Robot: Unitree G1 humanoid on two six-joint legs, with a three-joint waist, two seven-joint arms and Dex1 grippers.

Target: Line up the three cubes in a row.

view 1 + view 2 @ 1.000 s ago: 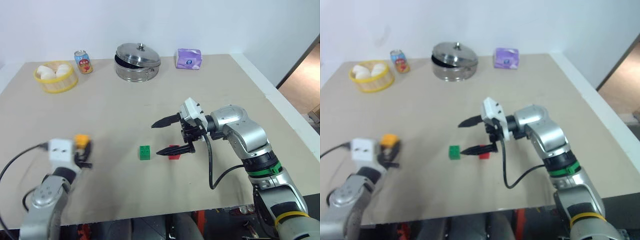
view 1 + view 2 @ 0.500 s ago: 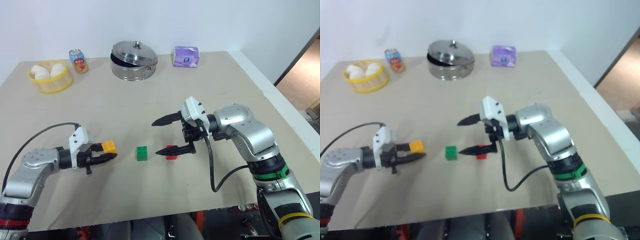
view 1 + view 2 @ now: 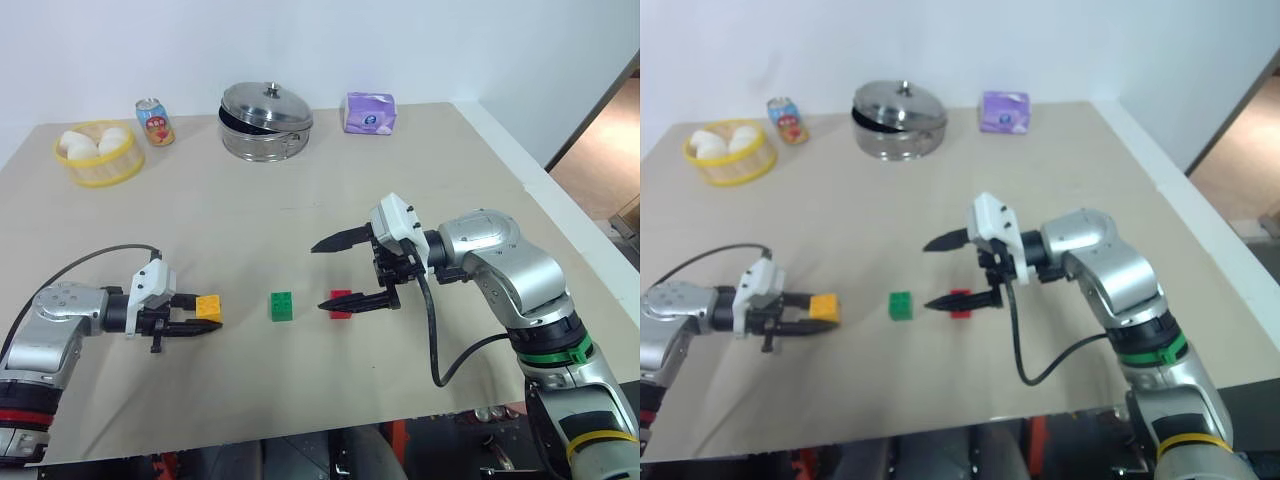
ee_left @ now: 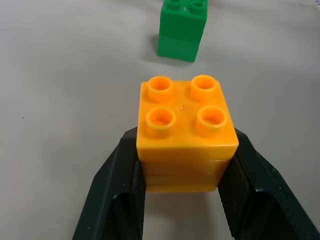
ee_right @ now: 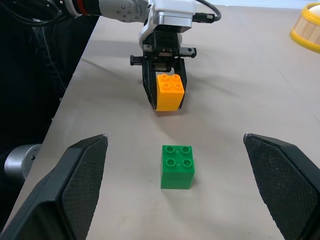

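Right gripper [image 3: 343, 272]: fingers spread wide, holding nothing; red cube [image 3: 341, 303] sits by the lower fingertip, green cube [image 3: 282, 306] just off at 9 o'clock.
Left gripper [image 3: 196, 315]: fingers clamped on both sides of the orange cube [image 3: 208, 307], studs up, at 9 o'clock from green.
Count: three cubes, one per colour.
Look: tiny four-stud bricks.

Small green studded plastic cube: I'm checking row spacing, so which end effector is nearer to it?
Right. The open right end effector hangs beside the green cube. The left end effector, shut on the orange cube, sits farther off on the other side.
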